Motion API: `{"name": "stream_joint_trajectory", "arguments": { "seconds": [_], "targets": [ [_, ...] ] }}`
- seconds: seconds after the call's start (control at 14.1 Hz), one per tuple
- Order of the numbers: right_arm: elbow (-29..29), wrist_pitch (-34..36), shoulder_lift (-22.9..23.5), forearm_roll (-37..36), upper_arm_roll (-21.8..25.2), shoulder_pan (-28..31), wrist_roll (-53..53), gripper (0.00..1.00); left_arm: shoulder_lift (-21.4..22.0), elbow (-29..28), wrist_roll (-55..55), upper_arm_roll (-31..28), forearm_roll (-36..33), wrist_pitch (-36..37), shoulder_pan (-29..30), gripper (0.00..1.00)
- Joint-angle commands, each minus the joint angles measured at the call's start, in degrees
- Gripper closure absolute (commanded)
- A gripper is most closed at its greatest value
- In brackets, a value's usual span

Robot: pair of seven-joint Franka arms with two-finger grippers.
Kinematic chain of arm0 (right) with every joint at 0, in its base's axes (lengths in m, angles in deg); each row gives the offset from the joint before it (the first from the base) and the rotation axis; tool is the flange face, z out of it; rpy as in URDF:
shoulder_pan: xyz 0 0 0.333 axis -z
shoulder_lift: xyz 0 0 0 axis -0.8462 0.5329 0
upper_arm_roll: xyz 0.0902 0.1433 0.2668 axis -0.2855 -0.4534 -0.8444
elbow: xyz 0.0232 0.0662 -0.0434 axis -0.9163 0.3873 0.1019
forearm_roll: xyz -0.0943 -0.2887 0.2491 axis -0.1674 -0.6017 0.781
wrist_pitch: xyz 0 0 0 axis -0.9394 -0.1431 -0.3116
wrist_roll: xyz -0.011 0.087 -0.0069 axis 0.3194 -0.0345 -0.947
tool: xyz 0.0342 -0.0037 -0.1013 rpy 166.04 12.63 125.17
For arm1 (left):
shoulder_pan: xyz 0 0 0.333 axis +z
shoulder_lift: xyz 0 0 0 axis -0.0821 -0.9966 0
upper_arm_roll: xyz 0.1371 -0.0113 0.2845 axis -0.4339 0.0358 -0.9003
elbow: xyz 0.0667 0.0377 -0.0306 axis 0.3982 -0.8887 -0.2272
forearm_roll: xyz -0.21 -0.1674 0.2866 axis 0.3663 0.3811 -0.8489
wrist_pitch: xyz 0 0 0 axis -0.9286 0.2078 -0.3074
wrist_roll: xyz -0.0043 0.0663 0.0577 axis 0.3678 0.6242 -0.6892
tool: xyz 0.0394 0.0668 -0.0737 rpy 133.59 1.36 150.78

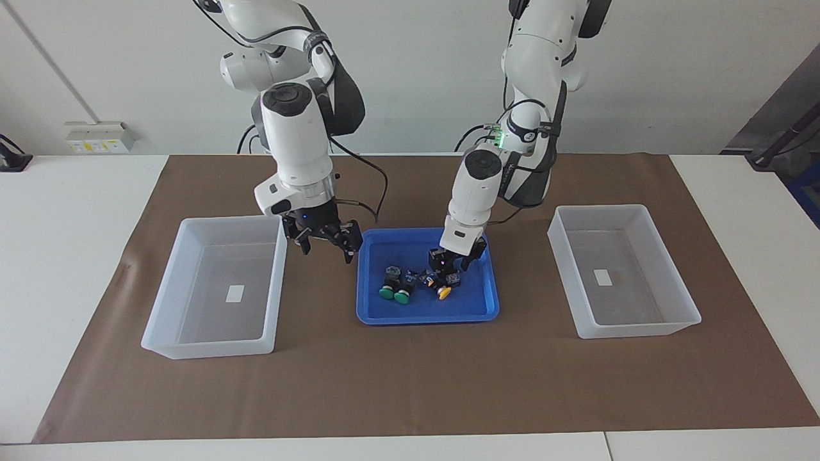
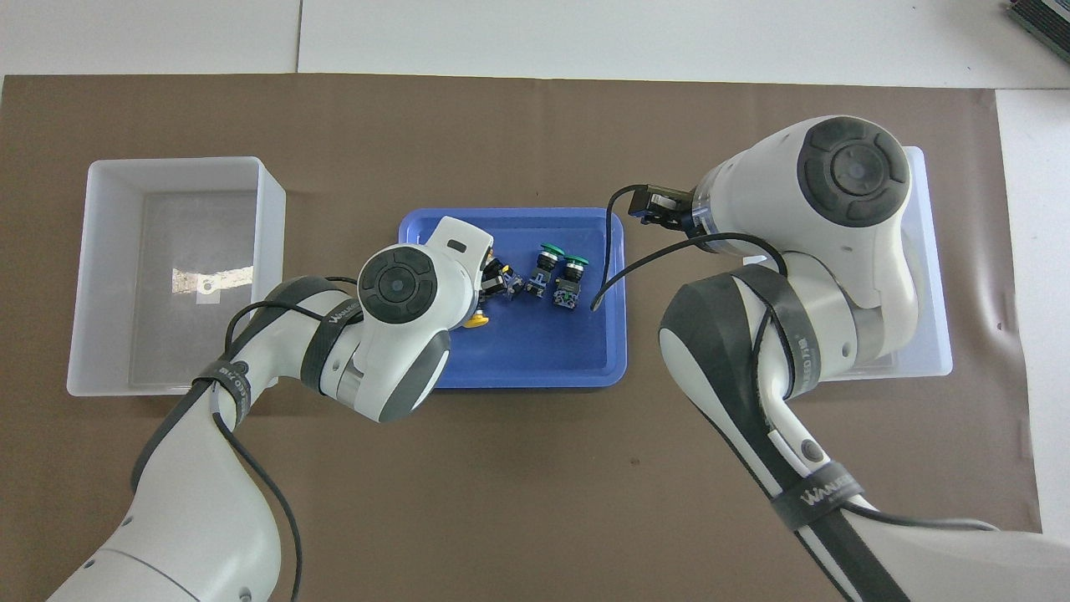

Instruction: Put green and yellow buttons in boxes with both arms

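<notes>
- Jaws of the left gripper (image 1: 453,264) reach down into the blue tray (image 1: 487,307) among the yellow buttons (image 1: 442,292); in the facing view we cannot tell whether they grip one.
- Jaws of the right gripper (image 1: 327,245) hang spread open over the table between the tray and one box (image 1: 186,333), holding nothing; the green buttons (image 1: 394,294) lie in the tray.
- Overhead, we find the left wrist hides its gripper and most of the yellow buttons (image 2: 476,319); the right arm covers part of that same box.
</notes>
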Motion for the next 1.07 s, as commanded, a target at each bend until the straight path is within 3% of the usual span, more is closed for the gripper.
{"name": "stream_joint_trajectory", "arguments": {
  "seconds": [0.0,0.07,0.28,0.5,0.57,0.71,0.78,1.0],
  "targets": [
    [-1.1,-0.5,1.2,-0.7,0.0,-0.9,2.2,0.0,0.6,-0.6,-1.1,-0.7,-1.2,-0.3,-0.2,0.27],
    [-1.1,-0.6,1.2,-0.7,0.0,-0.9,2.2,0.0,0.8,-0.1,-0.8,-0.7,-1.2,0.3,0.0,0.2],
    [-1.1,-1.3,1.2,-0.7,0.0,-0.9,2.3,0.0,1.3,0.0,-1.2,-0.6,-1.2,1.9,-0.6,0.17],
    [-1.1,-2.0,1.2,-0.7,0.0,-1.0,2.3,0.0,1.8,-2.0,-1.5,-0.6,-1.2,1.1,-1.1,0.27],
    [-1.2,-2.2,1.2,-0.6,-0.1,-1.0,2.3,0.0,1.8,-2.4,-1.5,-0.6,-1.2,0.8,-1.2,0.34],
    [-1.2,-2.2,1.7,-0.7,0.0,-1.5,2.3,0.0,1.9,-2.8,-0.8,-0.7,-1.2,0.9,-1.1,0.88],
    [-1.4,-2.4,2.1,-0.7,0.0,-2.1,2.3,0.0,1.9,-2.2,0.4,-0.7,-1.3,1.4,-0.7,1.0],
    [-1.9,-4.2,3.5,-0.7,0.0,-2.2,2.3,0.0,2.8,-0.2,2.9,-0.7,-1.4,5.3,0.5,1.0]
  ]
}}
